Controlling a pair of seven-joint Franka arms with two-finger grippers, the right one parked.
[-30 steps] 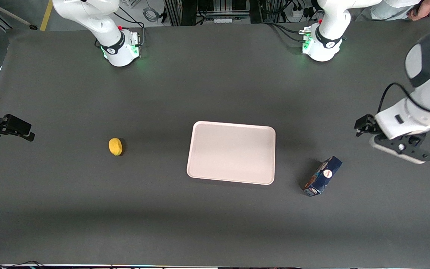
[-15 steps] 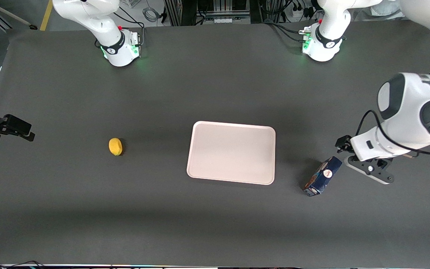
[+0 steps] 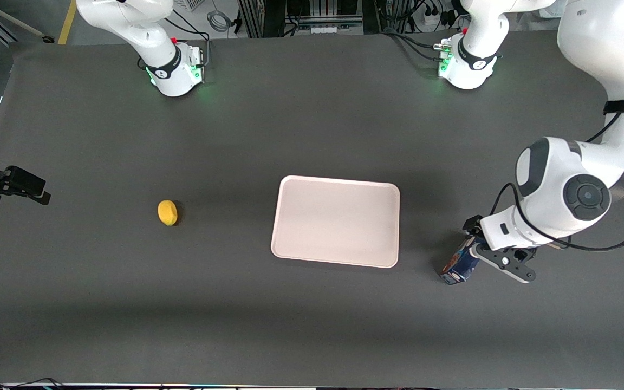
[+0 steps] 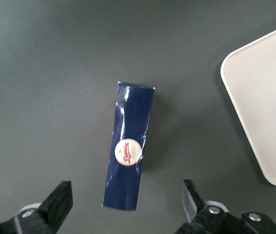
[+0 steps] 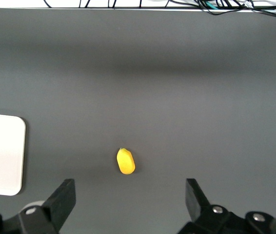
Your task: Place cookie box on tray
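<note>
Approach step: your claw (image 4: 126, 204) hangs with fingers spread wide above the long, narrow navy-blue cookie box (image 4: 128, 159), which lies flat on the dark grey table (image 3: 312, 325), near the large pale pinkish-white rectangular tray (image 3: 336, 221) but apart from it. Next, you likely need to descend and close across the box's narrow width.

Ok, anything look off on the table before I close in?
Nothing damaged or spilled. The cookie box lies askew beside the tray, off it. The gripper hovers open above the box.

Front view overhead, wrist cameras downward, apparently
</note>
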